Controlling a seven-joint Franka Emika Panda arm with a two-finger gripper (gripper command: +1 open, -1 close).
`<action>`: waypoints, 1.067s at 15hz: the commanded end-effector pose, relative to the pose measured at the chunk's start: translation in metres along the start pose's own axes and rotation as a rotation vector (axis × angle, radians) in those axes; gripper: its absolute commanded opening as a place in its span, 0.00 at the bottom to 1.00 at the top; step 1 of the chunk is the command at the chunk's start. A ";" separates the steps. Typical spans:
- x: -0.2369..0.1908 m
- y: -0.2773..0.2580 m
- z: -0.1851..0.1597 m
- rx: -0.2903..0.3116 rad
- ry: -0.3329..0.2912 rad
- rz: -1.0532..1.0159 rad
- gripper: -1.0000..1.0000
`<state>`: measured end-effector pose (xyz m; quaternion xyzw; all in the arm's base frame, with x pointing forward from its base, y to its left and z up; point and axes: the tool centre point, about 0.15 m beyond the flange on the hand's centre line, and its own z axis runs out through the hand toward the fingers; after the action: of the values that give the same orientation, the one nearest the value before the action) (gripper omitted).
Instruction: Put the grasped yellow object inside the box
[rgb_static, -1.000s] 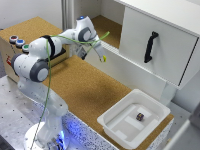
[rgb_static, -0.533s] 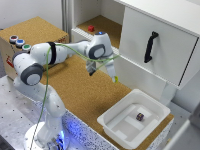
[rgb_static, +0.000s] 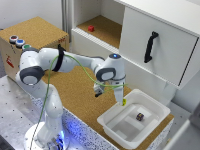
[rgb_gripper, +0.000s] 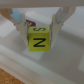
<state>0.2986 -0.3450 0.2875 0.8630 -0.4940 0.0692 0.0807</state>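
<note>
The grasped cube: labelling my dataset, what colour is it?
Bright yellow cube with dark letters, clearest in the wrist view.

Yellow cube (rgb_gripper: 39, 39) in the wrist view, black letter "N" on its front face, black marks on its top face that look like "S" or "N" but too blurred to confirm, no other readable text

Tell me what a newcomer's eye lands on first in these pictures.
First, the white robot arm reaching across the cork surface, its claw shut on the tiny yellow object over the rim of the white box. In the wrist view the yellow object shows printed letters. Next, a small dark object lies inside the box, and a red block sits on the shelf behind.
</note>
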 end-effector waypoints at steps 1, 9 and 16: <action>0.029 -0.011 0.068 0.081 -0.069 0.116 0.00; 0.055 -0.070 0.063 0.115 0.002 0.172 1.00; 0.023 -0.067 0.027 0.171 0.032 0.224 1.00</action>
<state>0.3755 -0.3573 0.2353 0.8126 -0.5679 0.1276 0.0285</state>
